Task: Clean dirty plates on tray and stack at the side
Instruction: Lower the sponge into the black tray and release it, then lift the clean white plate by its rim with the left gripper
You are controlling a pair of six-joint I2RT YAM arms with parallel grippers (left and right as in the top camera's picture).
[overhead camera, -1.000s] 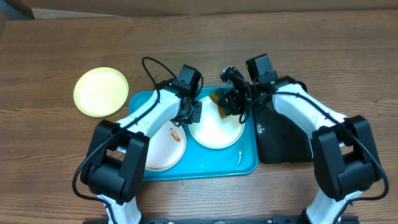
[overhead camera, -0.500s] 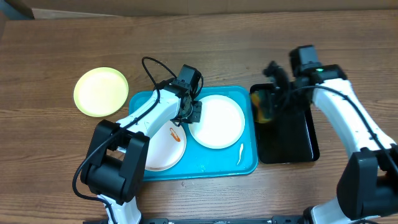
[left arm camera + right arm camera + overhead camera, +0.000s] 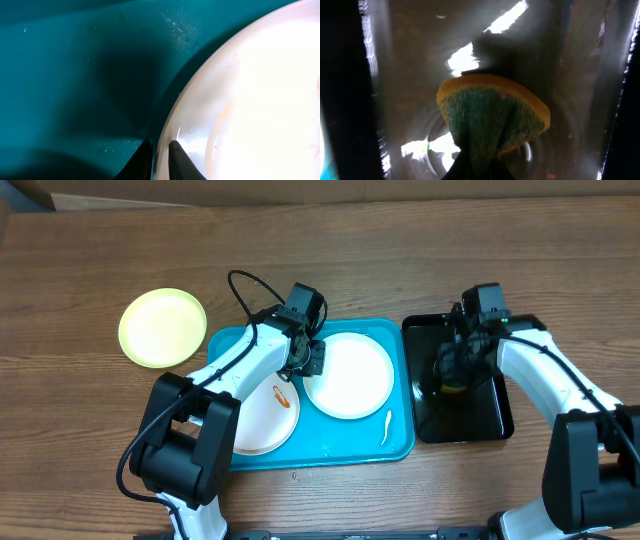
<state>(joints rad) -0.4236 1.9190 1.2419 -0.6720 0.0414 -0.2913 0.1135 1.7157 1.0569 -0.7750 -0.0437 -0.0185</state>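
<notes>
Overhead: left gripper [image 3: 313, 363] astride the rim of the clean-looking white plate [image 3: 352, 378] on the tray [image 3: 400, 448], jaws nearly together, pinching or not impossible to tell. Right gripper [image 3: 455, 370] clamped on the sponge [image 3: 490, 117], down in the black tray [image 3: 490, 418]. Best to bite that rim firmly, lift level, carry across to the yellow-green plate [image 3: 162, 328] on the desk [image 3: 90, 470]. Mind the smeared white plate [image 3: 262, 418] just beside.

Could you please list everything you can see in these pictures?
Turquoise tray: one, table centre.
White plates: two, in that tray; the left one bears an orange smear.
Yellow-green plate: one, on the table left of the tray.
Black tray: one, right of the turquoise tray.
Sponge: one, yellow and green, over the black tray.
Table: one, brown wood.
Left gripper: astride the right white plate's rim.
Right gripper: shut on the sponge.
</notes>
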